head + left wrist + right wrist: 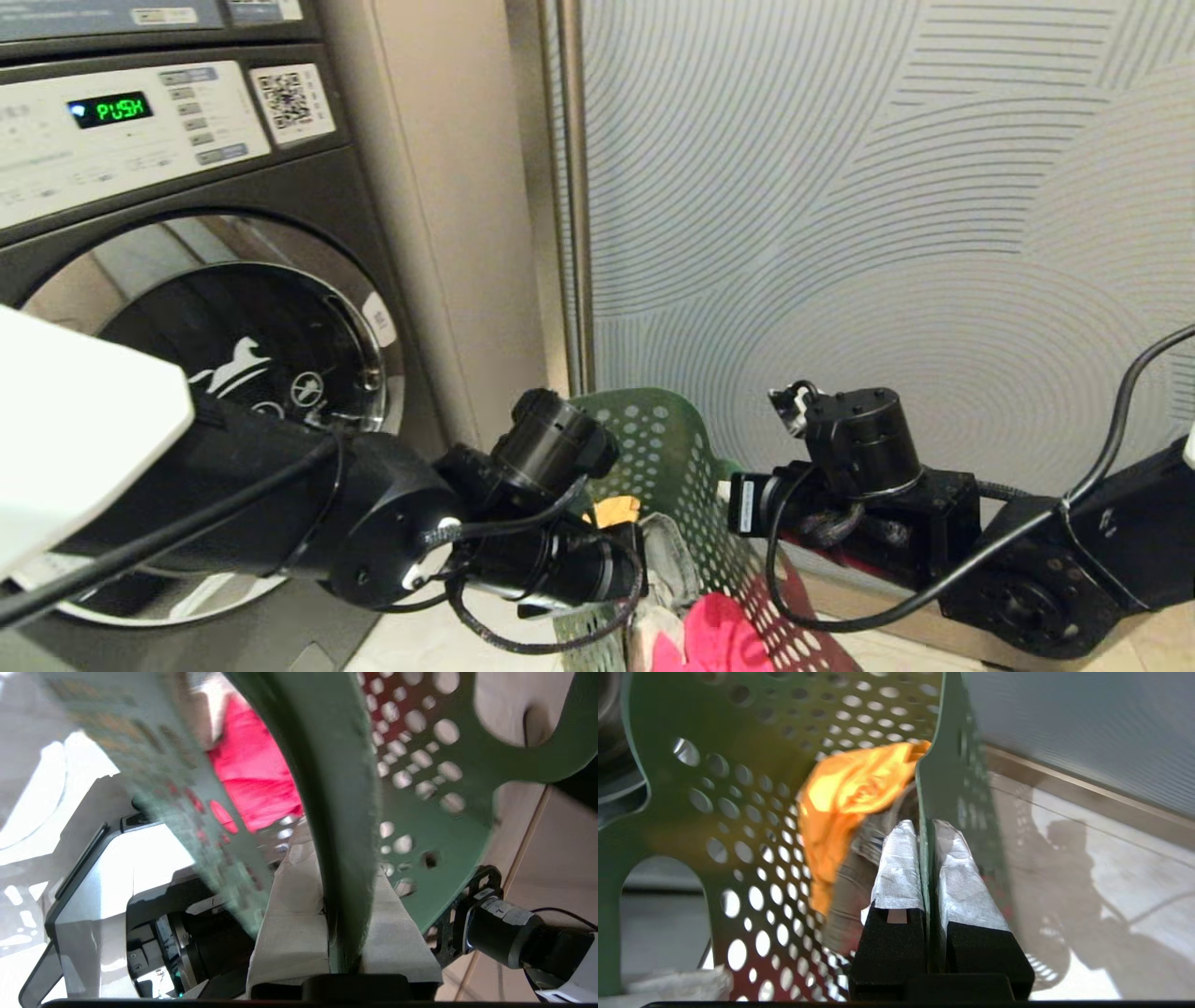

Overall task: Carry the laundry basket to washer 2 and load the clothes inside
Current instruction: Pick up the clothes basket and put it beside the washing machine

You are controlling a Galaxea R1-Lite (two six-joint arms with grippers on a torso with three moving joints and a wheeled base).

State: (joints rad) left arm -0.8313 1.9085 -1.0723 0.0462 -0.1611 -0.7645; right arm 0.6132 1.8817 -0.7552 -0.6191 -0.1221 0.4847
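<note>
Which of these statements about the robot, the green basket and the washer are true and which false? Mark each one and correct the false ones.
1. Both grippers are shut on the laundry basket. True: the left gripper and the right gripper each pinch its wall.
2. The basket is empty. False: a yellow garment and a pink-red garment lie inside.
3. The washer display reads PUSH. True.
4. The washer door stands wide open. False: its round glass door is closed.
5. The washer is on the robot's right. False: it is on its left.
</note>
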